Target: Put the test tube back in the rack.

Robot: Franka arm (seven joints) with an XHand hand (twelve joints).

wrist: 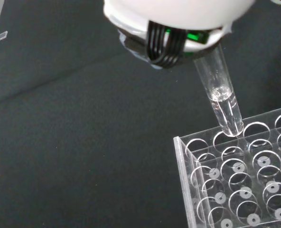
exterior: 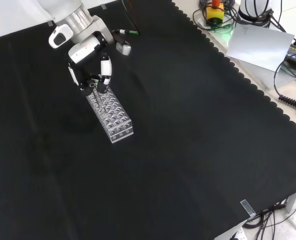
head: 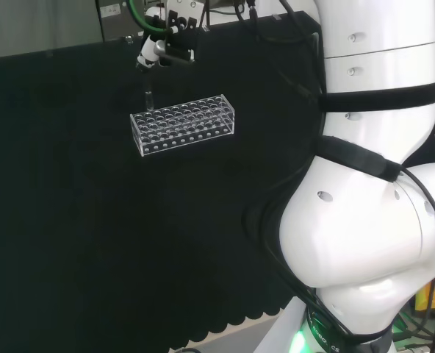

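Observation:
A clear plastic rack (head: 184, 123) with many round holes lies on the black cloth. The black and white hand (head: 162, 50) hovers above the rack's left end in the head view, fingers curled on a clear test tube (head: 148, 99) that hangs upright below it. In the front view the hand (exterior: 90, 57) sits over the far end of the rack (exterior: 113, 114). In the wrist view the test tube (wrist: 222, 97) holds a little clear liquid, and its rounded tip meets a hole near the corner of the rack (wrist: 235, 185). A blurred white part of the hand (wrist: 178, 14) hides the tube's top.
A small white part (exterior: 123, 48) of the hand sticks out over the cloth. A small clear strip (exterior: 247, 207) sits near the cloth's straight edge (exterior: 268, 95). Off the cloth are a yellow and red button box (exterior: 215, 11) and cables.

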